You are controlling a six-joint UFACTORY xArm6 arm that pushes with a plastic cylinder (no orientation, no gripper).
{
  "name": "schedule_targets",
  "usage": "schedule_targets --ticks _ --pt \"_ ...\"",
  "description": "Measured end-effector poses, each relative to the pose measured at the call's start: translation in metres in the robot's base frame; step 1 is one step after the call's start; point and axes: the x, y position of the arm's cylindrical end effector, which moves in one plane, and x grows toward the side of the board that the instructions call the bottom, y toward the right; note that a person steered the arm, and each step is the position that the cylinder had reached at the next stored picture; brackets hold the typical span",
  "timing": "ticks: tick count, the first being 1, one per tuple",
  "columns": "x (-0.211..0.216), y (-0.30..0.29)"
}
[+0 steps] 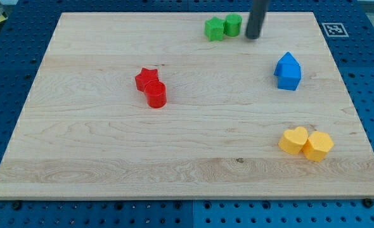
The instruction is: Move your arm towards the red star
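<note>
The red star (pixel 146 78) lies left of the board's middle, touching a red cylinder (pixel 156 94) just below and right of it. My tip (pixel 253 37) is near the view's top, right of centre, just right of the green blocks. It stands far to the right of and above the red star.
A green cylinder (pixel 232 25) and another green block (pixel 214 28) sit side by side at the top. Two blue blocks (pixel 288 71) stand together at the right. A yellow heart (pixel 294 140) and a yellow hexagon (pixel 317 145) lie at the lower right. The wooden board (pixel 79 158) rests on a blue pegboard.
</note>
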Motion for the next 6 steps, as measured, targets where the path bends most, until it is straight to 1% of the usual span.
schedule_targets --ticks 1,2,3,4,5,6 --pt "0.007 -0.044" --pt "0.026 -0.053" --pt "0.041 -0.090" --pt "0.046 -0.159" --pt "0.067 -0.239" --pt "0.111 -0.289"
